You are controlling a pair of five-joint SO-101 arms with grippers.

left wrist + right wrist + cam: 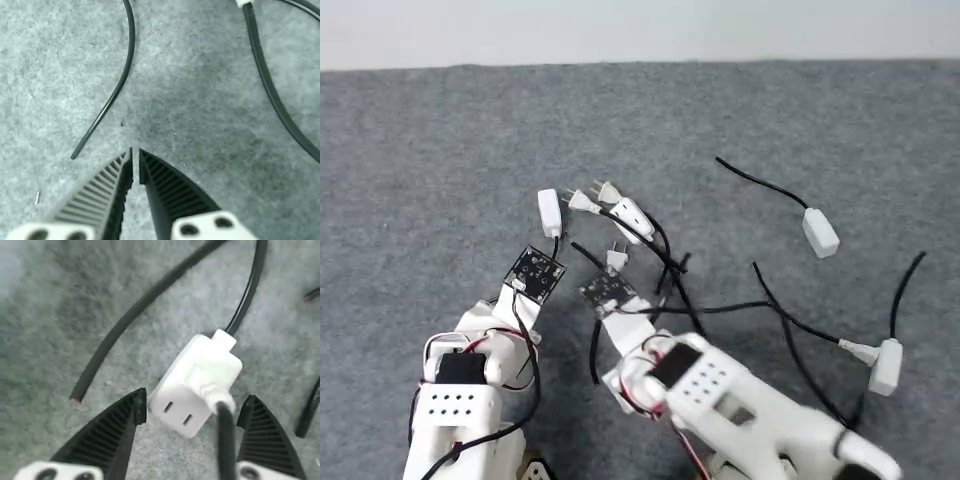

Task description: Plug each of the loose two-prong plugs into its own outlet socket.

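Right tool (195, 402): open, straddling the white outlet socket (195, 375) lying on the grey worktop (200, 100). Left tool (135, 152): closed, empty. Advice: centre on socket body, clear of black cord (225, 427), before closing.

We see a grey felt-like mat (440, 150) over the whole table, fuzzy and a bit mottled. A pale wall strip (620, 30) runs along its far edge. We spot a tiny light sliver (37, 196) lying on the mat; can't tell what it is.
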